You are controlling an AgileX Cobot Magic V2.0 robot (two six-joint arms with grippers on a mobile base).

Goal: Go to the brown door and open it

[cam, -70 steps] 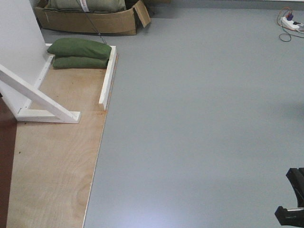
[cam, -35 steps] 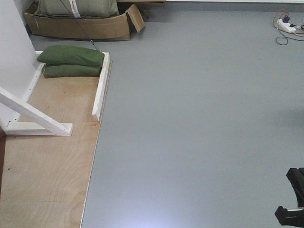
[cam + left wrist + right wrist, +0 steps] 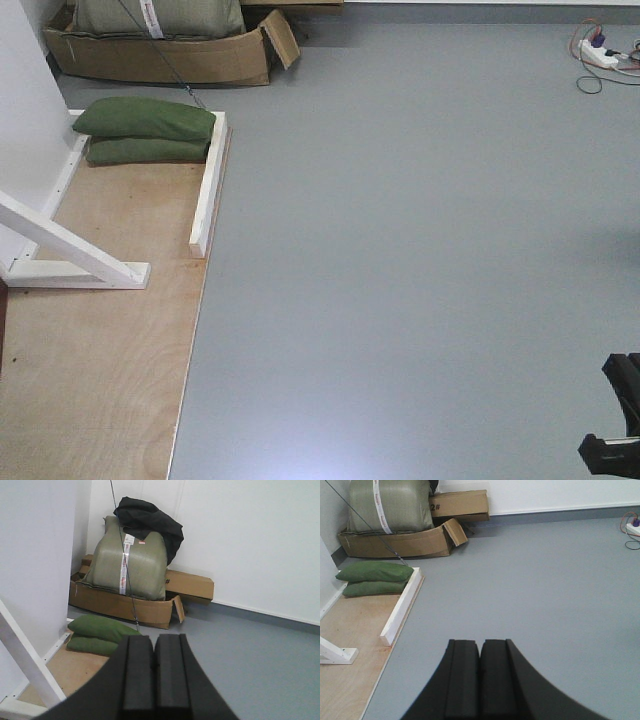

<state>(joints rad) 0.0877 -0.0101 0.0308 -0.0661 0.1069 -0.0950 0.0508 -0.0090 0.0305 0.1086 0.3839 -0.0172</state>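
Approach is judged underway, left pincer (image 3: 154, 666) and right pincer (image 3: 480, 672) clamped empty; turning left toward the unseen door is needed.

Flat mid-grey on the floor (image 3: 420, 250). Pale tan with faint wood grain on the plywood board (image 3: 100, 380), lower left. Plain white on the brace frame (image 3: 70, 250) and the wall (image 3: 250, 540). Dark green on the sandbags (image 3: 145, 118), upper left. Brown on the cardboard box (image 3: 160, 62). Dull olive on the sack (image 3: 132, 560), crossed by a white strip with red print. Black on the cloth (image 3: 150, 520). Matte black on the left gripper (image 3: 153, 645) and the right gripper (image 3: 480, 647).
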